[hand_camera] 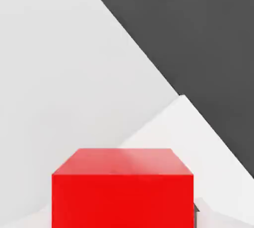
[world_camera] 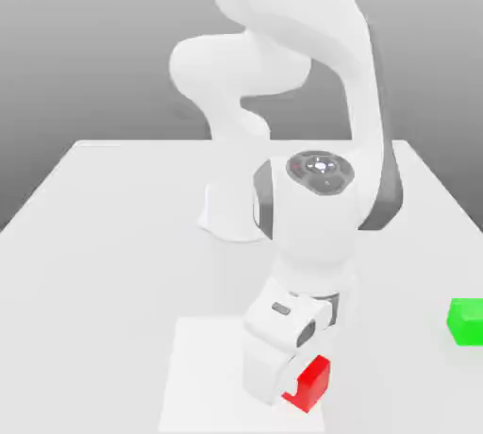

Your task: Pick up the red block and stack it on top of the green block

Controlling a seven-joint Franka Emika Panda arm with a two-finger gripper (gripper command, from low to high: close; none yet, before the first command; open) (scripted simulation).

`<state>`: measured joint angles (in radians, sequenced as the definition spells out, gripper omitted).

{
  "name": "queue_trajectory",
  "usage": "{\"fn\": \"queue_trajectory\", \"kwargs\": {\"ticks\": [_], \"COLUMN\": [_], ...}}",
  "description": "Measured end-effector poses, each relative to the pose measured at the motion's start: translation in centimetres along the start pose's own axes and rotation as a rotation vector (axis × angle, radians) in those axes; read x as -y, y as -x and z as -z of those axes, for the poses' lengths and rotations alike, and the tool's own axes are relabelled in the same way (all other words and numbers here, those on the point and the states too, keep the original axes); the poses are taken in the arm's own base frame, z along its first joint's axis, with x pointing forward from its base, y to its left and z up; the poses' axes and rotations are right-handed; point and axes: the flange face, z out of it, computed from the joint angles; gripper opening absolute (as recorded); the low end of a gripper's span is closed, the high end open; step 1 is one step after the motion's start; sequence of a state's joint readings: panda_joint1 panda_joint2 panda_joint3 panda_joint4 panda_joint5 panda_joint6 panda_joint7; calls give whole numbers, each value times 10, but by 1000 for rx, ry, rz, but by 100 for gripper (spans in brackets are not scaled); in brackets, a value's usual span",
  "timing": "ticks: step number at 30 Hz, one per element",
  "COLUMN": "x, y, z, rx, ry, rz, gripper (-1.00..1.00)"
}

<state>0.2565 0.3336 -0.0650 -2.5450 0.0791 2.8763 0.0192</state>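
Note:
The red block [world_camera: 311,383] [hand_camera: 122,187] is held clear of the white table near the front edge in the exterior view. My gripper [world_camera: 294,387] is down low right at it, with the white hand tilted over the block and hiding part of it. In the hand view the block sits close up, squarely in the gripper's line. The gripper is shut on it. The green block [world_camera: 466,320] stands alone on the table far toward the exterior view's right, well apart from the red one.
The arm's white base [world_camera: 231,210] stands mid-table behind the hand. A pale square patch [world_camera: 203,375] marks the tabletop under the hand. In the hand view the table's edge runs diagonally, with dark floor [hand_camera: 198,33] beyond it.

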Motion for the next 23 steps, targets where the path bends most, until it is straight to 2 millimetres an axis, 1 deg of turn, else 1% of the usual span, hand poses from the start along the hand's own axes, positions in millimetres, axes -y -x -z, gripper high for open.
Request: {"fn": "queue_trajectory", "kwargs": {"ticks": [2,5,6,7,10,12,13,15,16,17,19,20,23], "x": [0,1,18,41,117,169,197,253,267,274,280,280,280], "y": [-1,0,0,2,15,32,44,75,84,88,91,92,92], "z": [18,52,58,63,74,81,85,92,87,78,54,41,41], "rx": [-1,0,1,3,5,5,5,3,2,1,1,0,0], "ry": [1,-1,-3,-4,-7,-7,-6,-3,-1,0,0,0,0], "rz": [1,3,53,118,342,501,586,768,817,840,858,861,861], "gripper": [-100,-100,-100,-100,-100,-100,-100,-100,-100,-100,-100,100,100]}}
